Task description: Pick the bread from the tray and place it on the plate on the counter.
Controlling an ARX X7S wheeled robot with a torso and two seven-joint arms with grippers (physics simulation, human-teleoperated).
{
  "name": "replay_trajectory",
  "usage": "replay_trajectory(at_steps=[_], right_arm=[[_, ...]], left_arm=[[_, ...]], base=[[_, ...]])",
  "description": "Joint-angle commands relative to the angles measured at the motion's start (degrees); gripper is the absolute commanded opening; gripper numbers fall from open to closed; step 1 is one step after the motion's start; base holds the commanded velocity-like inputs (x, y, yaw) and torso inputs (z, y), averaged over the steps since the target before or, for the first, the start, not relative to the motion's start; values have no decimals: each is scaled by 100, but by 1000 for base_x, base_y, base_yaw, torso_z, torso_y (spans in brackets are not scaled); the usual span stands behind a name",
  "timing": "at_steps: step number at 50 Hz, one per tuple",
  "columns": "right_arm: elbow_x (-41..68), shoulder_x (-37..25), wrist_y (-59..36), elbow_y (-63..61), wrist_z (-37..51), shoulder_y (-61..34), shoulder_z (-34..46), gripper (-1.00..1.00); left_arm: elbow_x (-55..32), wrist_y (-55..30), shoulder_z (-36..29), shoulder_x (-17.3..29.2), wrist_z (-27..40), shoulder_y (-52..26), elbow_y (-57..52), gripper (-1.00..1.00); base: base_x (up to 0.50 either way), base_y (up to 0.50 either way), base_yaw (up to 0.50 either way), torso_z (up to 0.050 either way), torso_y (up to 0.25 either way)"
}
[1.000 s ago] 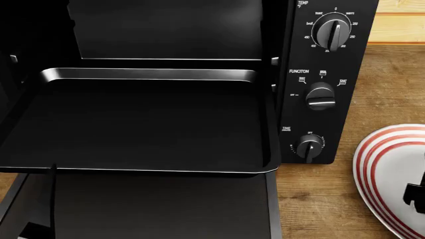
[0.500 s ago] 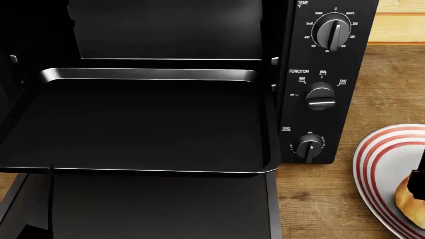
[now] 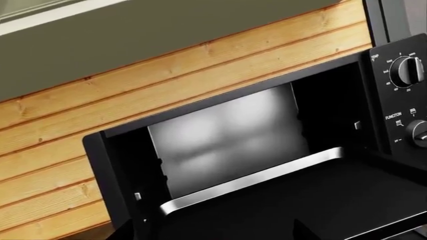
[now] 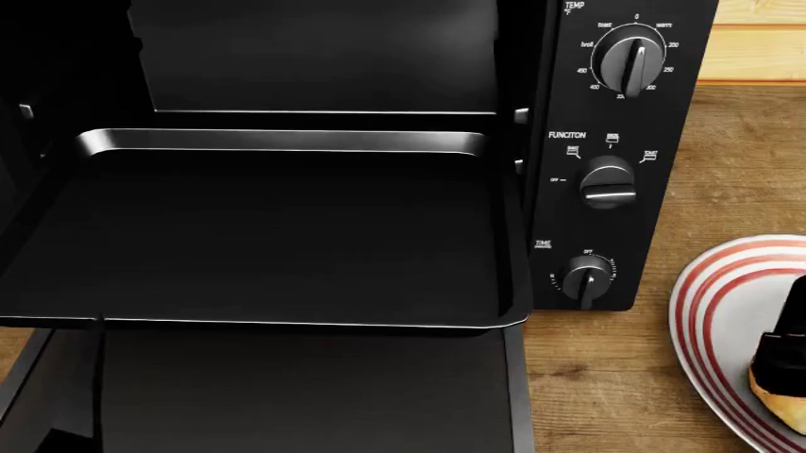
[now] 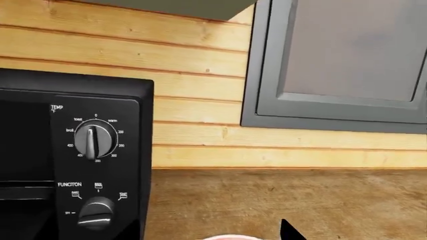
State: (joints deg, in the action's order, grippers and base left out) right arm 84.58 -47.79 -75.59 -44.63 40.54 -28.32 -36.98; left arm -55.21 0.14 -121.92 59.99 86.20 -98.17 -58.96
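Tray (image 4: 290, 236) black, bright silvery sheen along rolled rim. Oven (image 4: 617, 94) black, white dial lettering, dark knobs with pale pointer lines. Surface (image 4: 705, 160) warm brown wood grain. Plate (image 4: 724, 311) grey-white centre, concentric red and white stripes round rim. Bread (image 4: 783, 401) golden-brown, only sliver visible at frame edge. Right pincer (image 4: 794, 316) black. Wall boards (image 5: 200, 65) pale honey wood with knots. Window frame (image 5: 267, 100) grey.
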Motion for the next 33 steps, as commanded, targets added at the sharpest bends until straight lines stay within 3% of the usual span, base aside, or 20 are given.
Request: replay_trajectory(at_steps=[1,20,33], right_arm=[[1530,-333,105,-573,911,208,-691,100],[3196,-593,698,-1237,1530,946,-1652,100],[3751,-722,895,-1504,1949,612,-1209,100]], left_arm=[[48,26,-16,-60,21,61,45,100],[113,9,23,-25,17,137,15,100],[71,-8,52,-95,9,114,32,100]], base=[[0,0,0,0,0],[0,0,0,0,0],[0,0,0,0,0]])
